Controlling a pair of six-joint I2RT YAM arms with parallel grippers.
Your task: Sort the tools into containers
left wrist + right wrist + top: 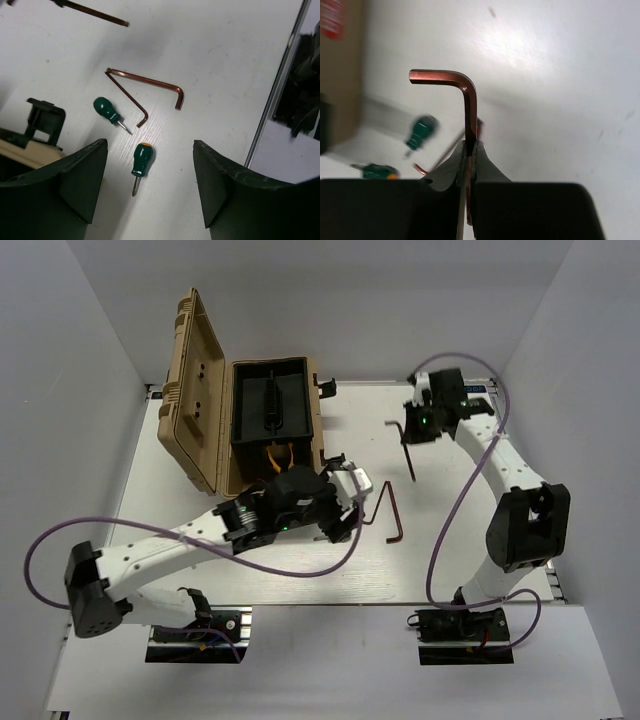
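Hex key clamped upright in right end effector, seemingly off table.

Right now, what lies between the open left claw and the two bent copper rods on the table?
Two green-handled screwdrivers, seen in the left wrist view: one just ahead of the left gripper, the other beside the hex keys.

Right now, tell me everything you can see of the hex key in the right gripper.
The hex key is a thin L-shaped rod of coppery dark-red metal. The right gripper is shut on its long arm, pinching it from both sides. The bend and short arm stick out past the gripper, the short arm turning sideways. It is over the white table; whether its end touches the surface cannot be told.
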